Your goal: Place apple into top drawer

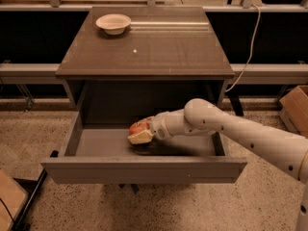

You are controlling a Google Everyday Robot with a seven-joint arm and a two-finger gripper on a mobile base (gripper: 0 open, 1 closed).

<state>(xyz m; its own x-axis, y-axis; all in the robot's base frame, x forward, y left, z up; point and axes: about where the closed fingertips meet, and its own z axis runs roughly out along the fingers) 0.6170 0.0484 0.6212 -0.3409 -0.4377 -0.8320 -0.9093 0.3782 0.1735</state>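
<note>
The top drawer [144,169] stands pulled open under the brown cabinet top, its lighter grey floor showing. My gripper [140,133] reaches in from the right on a white arm and is opening around the red apple [138,127]. It is letting go of the apple low inside the drawer, just above the floor near the middle. The cream fingers [141,138] hide the apple's lower half.
A shallow cream-white bowl [113,23] sits at the back left of the cabinet top [159,47]. A cardboard box [296,107] stands on the floor at the right. A white cable [248,52] hangs at the cabinet's right side.
</note>
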